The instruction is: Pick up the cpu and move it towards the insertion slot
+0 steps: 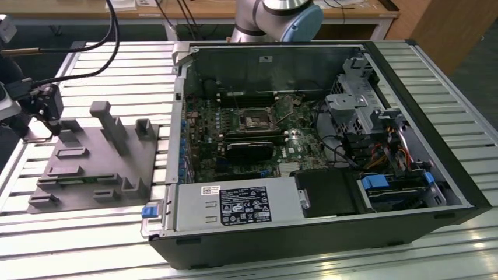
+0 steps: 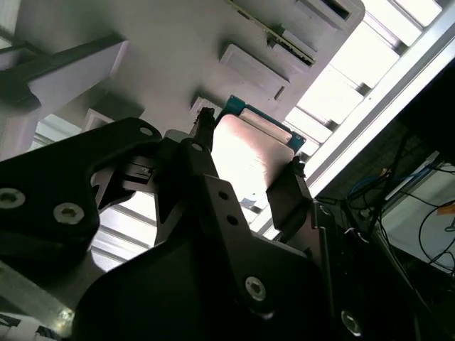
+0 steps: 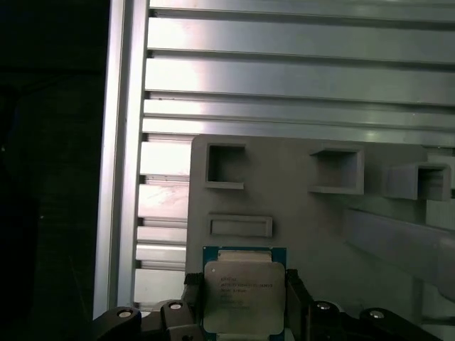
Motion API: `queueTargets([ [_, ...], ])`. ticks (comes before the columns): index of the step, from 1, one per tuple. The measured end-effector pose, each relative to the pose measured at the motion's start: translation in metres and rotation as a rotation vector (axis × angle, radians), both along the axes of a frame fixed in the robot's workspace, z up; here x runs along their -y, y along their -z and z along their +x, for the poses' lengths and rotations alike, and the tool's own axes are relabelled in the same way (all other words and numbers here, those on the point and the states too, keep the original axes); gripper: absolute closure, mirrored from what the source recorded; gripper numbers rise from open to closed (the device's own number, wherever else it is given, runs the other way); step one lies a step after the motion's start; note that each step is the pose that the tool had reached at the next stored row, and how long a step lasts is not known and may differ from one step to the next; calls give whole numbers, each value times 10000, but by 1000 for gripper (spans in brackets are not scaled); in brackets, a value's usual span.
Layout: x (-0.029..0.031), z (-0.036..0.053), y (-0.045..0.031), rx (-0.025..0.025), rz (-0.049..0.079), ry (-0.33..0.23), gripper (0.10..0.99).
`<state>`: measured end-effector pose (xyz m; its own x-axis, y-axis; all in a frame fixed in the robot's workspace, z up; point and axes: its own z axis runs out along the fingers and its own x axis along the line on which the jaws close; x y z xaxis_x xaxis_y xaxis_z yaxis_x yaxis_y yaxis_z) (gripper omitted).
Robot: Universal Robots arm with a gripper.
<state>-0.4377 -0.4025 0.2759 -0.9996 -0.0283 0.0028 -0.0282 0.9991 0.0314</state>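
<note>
Fingers (image 3: 293, 295) tight on the cpu (image 3: 244, 295)

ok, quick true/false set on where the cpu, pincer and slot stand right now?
1. The cpu sits between the fingers of the pincer. True.
2. The cpu is seated in the slot. False: it is at the fixture, outside the case.
3. The fixture lies on the exterior view's left of the case. True.
4. The case is closed. False: its side is open and the slot shows inside.
</note>
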Motion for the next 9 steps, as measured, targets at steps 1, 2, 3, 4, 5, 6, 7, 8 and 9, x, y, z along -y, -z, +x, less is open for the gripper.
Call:
queueTargets([
  [1, 0, 0, -19, -1, 0, 0, 541],
  [2, 0, 0, -36, -1, 0, 0, 541],
  [3, 0, 0, -53, -1, 0, 0, 541],
  [4, 0, 0, -71, -1, 0, 0, 541],
  [5, 0, 0, -90, 0, 0, 0, 541],
  [6, 0, 0, -109, 0, 1, 0, 541],
  [7, 0, 0, -128, 0, 0, 0, 541],
  [8, 0, 0, -147, 0, 0, 0, 541],
  [9, 0, 0, -166, 0, 0, 0, 541],
])
